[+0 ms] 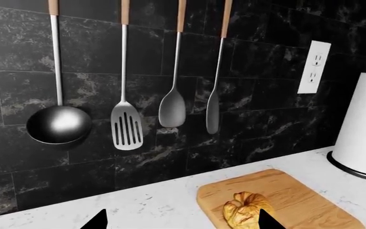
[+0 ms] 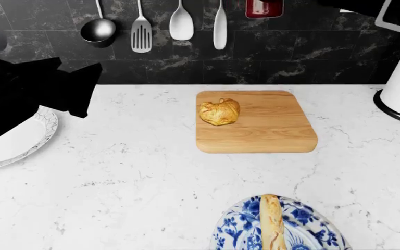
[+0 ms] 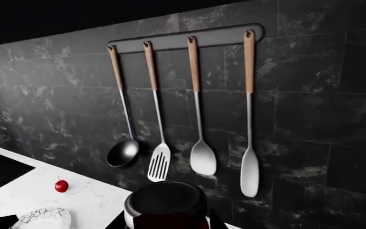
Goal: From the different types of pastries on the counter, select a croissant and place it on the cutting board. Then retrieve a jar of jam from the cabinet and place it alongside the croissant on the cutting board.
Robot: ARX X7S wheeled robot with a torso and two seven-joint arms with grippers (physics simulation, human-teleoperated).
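While the croissant (image 2: 220, 112) is lying on the cutting board (image 2: 270, 130), the right gripper (image 3: 165, 220) (jaws closed around the jam jar (image 3: 166, 206)) is needing to lower it upright onto bare wood beside it.

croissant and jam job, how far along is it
Croissant already sits on the cutting board. In hand: the right wrist view shows the jar of jam close below the camera, apparently held in the right claw, raised by the backsplash. Left: setting the jar beside the croissant.
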